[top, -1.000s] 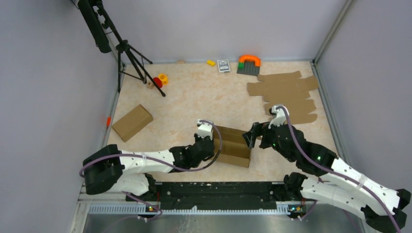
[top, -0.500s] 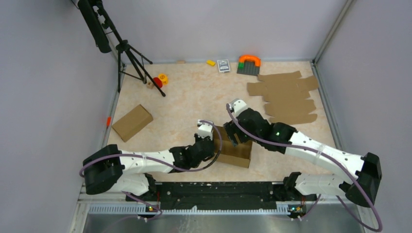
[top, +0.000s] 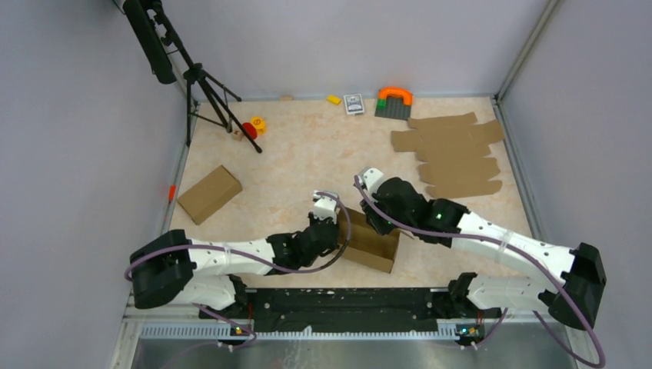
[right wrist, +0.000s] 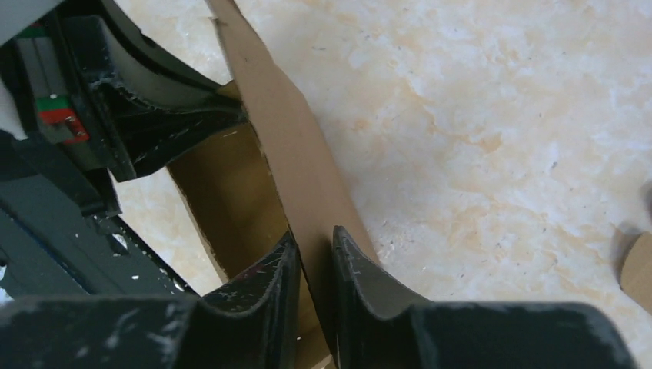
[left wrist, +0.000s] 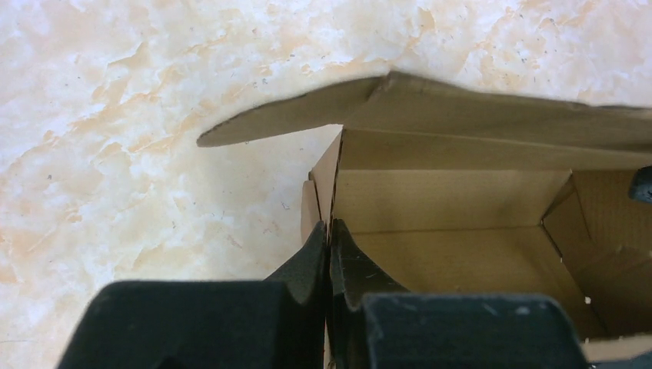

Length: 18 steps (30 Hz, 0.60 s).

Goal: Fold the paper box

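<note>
- Only from above: paper box [top: 370, 244] half-formed on the table [top: 307, 161], near centre, between both arms; pile of flat cardboard sheets [top: 452, 154] far right, closed brown box [top: 209, 194] at left, tripod [top: 201, 81] far left.
- Only from the left wrist: open inside of the paper box, walls standing, one flap curving out over the table.
- Left gripper [left wrist: 329, 234]: pinched fully closed on the paper box's left wall, one finger inside, one outside.
- Right gripper [right wrist: 315, 242]: narrowed to a thin gap, clamped on an upright panel at the paper box's far side.
</note>
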{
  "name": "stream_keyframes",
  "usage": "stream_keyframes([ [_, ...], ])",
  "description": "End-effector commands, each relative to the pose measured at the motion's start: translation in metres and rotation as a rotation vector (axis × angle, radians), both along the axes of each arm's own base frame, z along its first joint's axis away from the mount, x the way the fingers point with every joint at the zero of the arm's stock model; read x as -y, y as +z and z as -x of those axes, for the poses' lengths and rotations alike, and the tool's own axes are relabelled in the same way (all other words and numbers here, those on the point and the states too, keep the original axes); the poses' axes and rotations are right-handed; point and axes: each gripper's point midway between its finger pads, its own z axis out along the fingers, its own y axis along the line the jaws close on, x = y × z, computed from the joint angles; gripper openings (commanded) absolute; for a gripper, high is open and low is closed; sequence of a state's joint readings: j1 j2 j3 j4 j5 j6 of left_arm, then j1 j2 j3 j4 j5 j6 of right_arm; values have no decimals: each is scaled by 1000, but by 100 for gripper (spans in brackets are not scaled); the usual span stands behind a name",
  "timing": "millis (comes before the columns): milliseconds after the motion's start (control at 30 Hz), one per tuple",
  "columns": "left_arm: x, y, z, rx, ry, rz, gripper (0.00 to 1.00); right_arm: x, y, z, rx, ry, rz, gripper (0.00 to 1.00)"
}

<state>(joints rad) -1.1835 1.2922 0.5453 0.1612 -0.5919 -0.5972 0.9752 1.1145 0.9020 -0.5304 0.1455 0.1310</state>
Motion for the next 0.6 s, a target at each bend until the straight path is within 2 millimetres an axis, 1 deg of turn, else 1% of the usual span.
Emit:
stream_keyframes([
  [0, -1, -10, 12, -38, -47, -2, 0, -12, 6, 16, -24, 76, -79, 17],
  [100, -1, -9, 17, -58, -62, 9, 9, -10, 0, 18, -43, 68, -74, 8],
  [167, -1, -6, 21, -72, -75, 19, 18, -9, -2, 18, -47, 61, -74, 4],
  [267, -5, 1, 24, -91, -65, 26, 25, -9, 0, 17, -37, 53, -82, 0],
  [300, -6, 5, 24, -95, -63, 27, 27, -9, 1, 16, -32, 52, -83, 0],
  [333, -10, 4, 27, -110, -61, 1, 29, -9, 3, 16, -28, 50, -89, 0],
  [400, -14, 7, 30, -132, -60, -18, 33, -10, 5, 15, -24, 51, -95, 0],
  [433, -17, 8, 32, -146, -58, -26, 38, -11, 5, 16, -25, 53, -97, 0],
  [500, -21, 9, 37, -178, -55, -37, 51, -12, 6, 15, -26, 55, -101, 0],
  [567, -29, 6, 46, -234, -38, -45, 63, -13, 6, 16, -28, 59, -104, 0],
])
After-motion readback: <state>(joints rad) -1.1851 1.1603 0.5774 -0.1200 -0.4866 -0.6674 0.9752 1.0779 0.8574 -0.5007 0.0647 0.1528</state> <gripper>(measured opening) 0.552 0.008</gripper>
